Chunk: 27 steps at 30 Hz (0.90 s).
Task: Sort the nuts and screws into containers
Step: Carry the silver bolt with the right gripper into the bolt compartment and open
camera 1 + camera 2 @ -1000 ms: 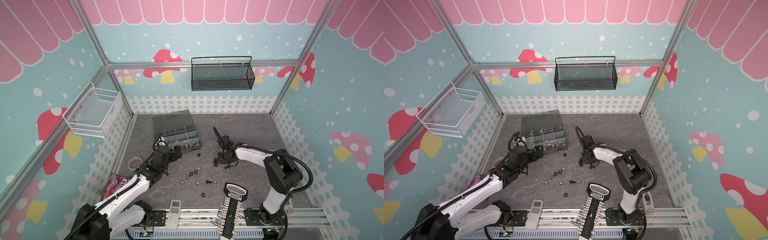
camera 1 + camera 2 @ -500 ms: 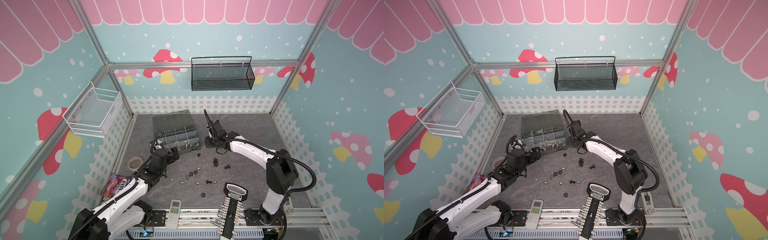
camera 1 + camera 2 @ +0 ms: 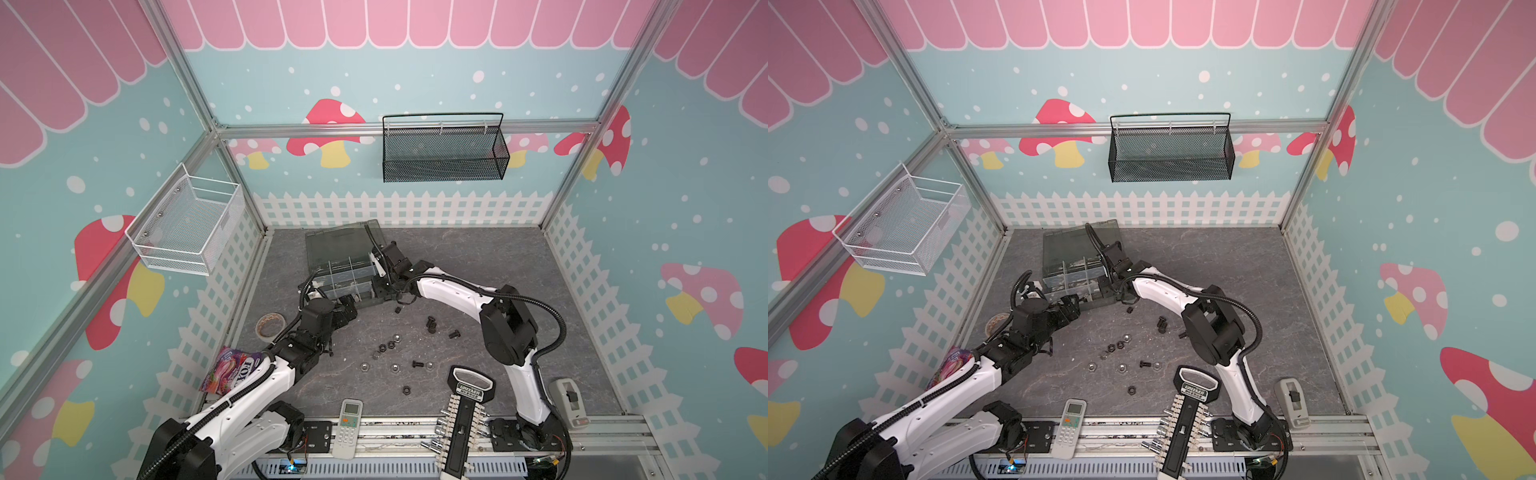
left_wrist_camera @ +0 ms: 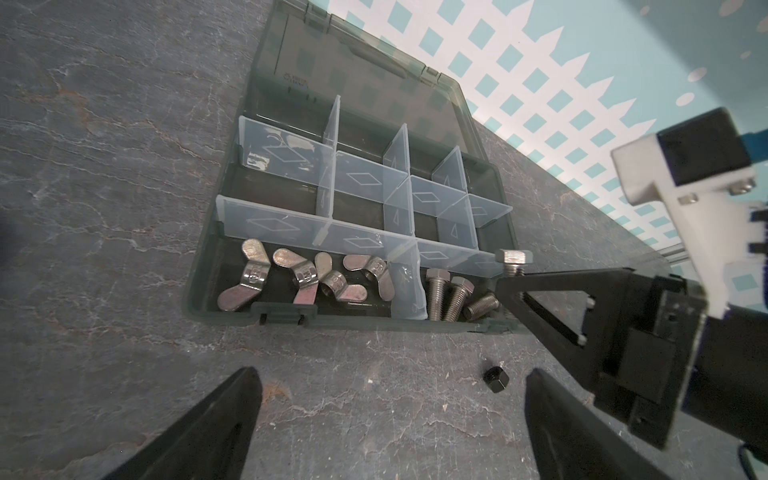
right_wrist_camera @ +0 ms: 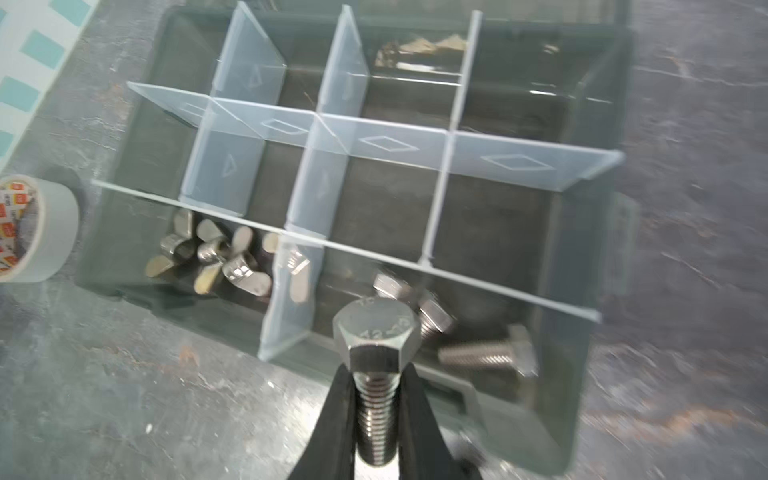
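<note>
Right tool (image 5: 376,384) pinches a screw (image 5: 376,332) by its threads over the compartment (image 5: 552,340) holding screws (image 4: 446,297) (three inside) so it drops with its kind; left tool (image 4: 392,376) wide over desk (image 4: 124,208) near a nut (image 4: 496,378).

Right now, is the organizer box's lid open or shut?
Open. The smoky lid is folded back behind the box, and the compartments, with wing nuts and silver screws inside, are uncovered.
</note>
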{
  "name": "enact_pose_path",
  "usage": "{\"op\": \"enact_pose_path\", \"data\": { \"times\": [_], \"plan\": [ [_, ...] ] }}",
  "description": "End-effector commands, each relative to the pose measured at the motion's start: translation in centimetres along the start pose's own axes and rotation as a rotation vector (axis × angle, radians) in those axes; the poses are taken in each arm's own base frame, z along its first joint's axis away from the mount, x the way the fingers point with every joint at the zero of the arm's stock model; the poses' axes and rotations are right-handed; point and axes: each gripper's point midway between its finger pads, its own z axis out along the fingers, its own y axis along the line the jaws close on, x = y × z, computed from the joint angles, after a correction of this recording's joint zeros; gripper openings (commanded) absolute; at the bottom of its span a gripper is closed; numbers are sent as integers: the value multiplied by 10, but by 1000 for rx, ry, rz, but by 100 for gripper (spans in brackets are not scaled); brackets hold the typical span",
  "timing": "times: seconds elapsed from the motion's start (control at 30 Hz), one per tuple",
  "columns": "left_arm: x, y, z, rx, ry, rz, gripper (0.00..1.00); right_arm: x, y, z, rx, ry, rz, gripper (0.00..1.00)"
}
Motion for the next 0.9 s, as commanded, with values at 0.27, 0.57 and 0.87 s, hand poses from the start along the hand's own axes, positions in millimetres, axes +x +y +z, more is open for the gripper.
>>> {"op": "enact_pose_path", "data": {
  "times": [0.27, 0.57, 0.87],
  "plan": [
    [-5, 9, -8, -14, -29, -25, 99, -8, 22, 26, -69, 8, -32, 4],
    [-6, 11, -7, -24, -29, -26, 99, 5, 21, 42, -78, 47, -15, 18],
    [-6, 15, -6, -35, -28, -27, 99, 2, 20, 38, -70, 41, -9, 35]
  ]
}}
